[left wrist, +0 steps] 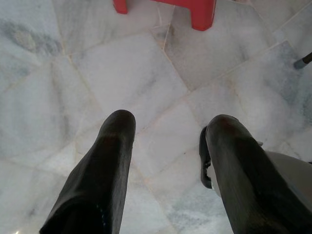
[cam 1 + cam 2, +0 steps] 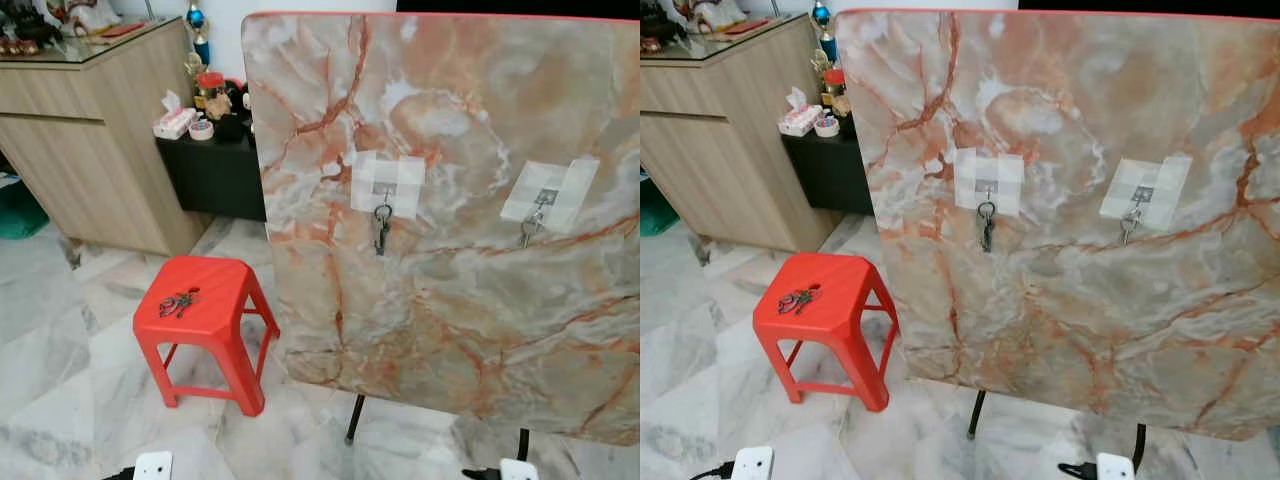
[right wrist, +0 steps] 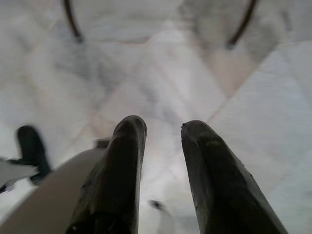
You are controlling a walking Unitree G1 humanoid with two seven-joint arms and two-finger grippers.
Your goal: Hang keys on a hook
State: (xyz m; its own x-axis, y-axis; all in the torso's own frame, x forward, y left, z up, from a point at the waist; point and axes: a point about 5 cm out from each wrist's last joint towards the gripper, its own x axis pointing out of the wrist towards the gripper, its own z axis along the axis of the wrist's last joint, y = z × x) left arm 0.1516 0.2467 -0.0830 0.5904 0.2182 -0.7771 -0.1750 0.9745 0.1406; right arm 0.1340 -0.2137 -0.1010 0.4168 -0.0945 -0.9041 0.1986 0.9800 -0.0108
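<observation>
A marbled orange-and-grey board (image 2: pixel 450 220) stands upright before me. Two hooks are taped to it. The left hook (image 2: pixel 386 189) carries a dark bunch of keys (image 2: pixel 381 228). The right hook (image 2: pixel 545 197) carries a small silver key (image 2: pixel 528 230). Another bunch of keys (image 2: pixel 178 303) lies flat on top of a red plastic stool (image 2: pixel 200 322) left of the board. My left gripper (image 1: pixel 168 134) hangs open above the marble floor, near the stool's feet (image 1: pixel 202 14). My right gripper (image 3: pixel 163 129) also hangs open over the floor, nothing between its fingers.
A wooden cabinet (image 2: pixel 90 130) stands at the back left, with a low black table (image 2: pixel 215 165) of small items beside it. The board's thin black legs (image 2: pixel 354 420) reach the floor. White marble tiles (image 2: pixel 60 360) spread around the stool.
</observation>
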